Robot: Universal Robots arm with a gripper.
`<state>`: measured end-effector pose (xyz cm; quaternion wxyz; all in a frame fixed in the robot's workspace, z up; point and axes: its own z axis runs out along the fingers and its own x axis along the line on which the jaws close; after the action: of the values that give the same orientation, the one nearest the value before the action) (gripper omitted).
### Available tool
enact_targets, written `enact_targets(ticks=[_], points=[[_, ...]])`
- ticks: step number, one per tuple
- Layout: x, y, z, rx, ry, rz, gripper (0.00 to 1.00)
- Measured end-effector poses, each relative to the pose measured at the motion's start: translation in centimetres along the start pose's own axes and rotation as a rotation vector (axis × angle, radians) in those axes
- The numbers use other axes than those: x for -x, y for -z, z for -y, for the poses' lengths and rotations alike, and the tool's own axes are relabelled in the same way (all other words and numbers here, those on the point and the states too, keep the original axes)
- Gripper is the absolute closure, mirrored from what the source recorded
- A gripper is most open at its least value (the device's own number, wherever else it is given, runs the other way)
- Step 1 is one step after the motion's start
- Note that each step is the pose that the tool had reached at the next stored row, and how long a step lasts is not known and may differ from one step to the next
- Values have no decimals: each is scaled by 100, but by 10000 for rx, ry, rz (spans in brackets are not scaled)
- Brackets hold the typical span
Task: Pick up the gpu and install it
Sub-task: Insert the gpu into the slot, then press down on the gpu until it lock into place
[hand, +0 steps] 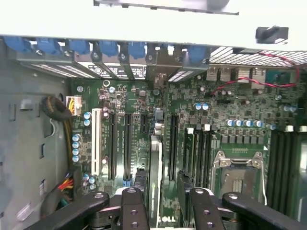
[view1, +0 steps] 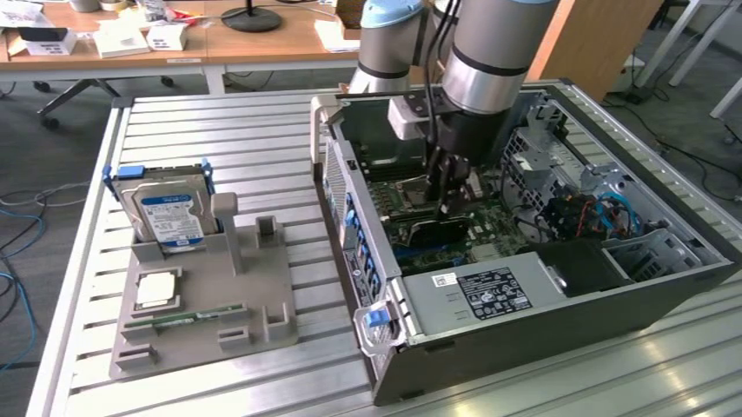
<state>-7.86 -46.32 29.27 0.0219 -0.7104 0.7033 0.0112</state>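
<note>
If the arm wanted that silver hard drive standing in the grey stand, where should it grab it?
Probably by its upper half, coming straight down from above. The hard drive stands upright with its lower end sunk in the grey stand, so only the top is free. Fingers closing across its two broad flat faces should sit flush, and lifting straight up should slide it out of the slot.

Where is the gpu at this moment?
In the exterior view the gpu stands on edge inside the open computer case, on the motherboard directly below the gripper, just beyond the power supply.
</note>
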Motion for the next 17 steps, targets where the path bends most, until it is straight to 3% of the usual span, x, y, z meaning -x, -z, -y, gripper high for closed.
enact_targets(ticks=[11, 17], points=[[33, 275, 5, -71, 1, -1, 60], [37, 311, 5, -76, 1, -1, 60]])
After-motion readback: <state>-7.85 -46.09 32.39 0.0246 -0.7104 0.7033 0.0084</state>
